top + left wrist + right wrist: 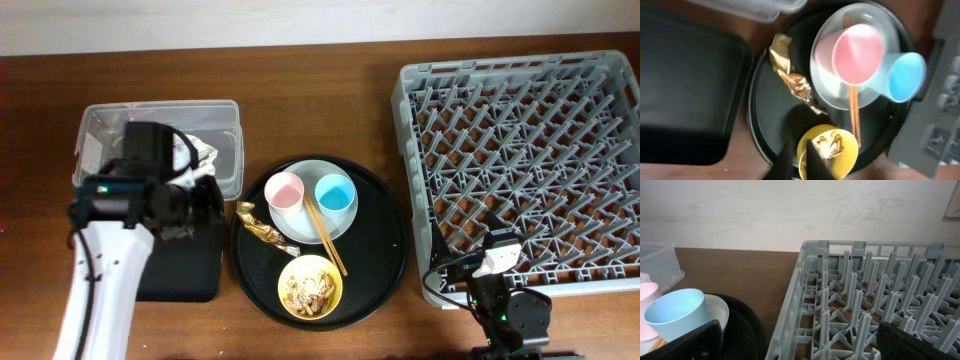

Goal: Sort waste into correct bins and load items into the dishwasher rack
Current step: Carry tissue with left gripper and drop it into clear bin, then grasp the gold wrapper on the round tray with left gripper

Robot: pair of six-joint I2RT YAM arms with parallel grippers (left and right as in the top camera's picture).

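Two dark fingers [781, 162] of the left gripper [800, 164] sit at the bottom edge of the left wrist view. They are blurred, with a narrow gap between them and nothing held. Behind them, on the large round black tray [769, 117], is the round yellow bowl [847, 156] with beige food scraps [827, 145] inside.

Also on the tray is a crumpled shiny gold wrapper [790, 75], towards its left side. A pale grey-white round plate [826, 92] at its far side carries a small pink cup [855, 52] and a small light-blue cup [905, 77]. A pair of brown wooden chopsticks [855, 117] slants from the plate towards the bowl. Just left of the tray lies the shallow black rectangular tray [685, 90].

Only the overhead view looks into the clear plastic rectangular tub [232, 112], at the tray's far left, where a crumpled white tissue [203, 160] lies. In that view the left arm covers its own fingertips.

In the right wrist view, the right gripper [800, 342] has its jaws spread wide and empty. It is beside the wall of the large square grey plastic dishwasher rack [860, 295], which stands right of the tray. Of the tray's load, this view catches only the blue cup, a sliver of the pink cup, the plate's edge and an end of the chopsticks.
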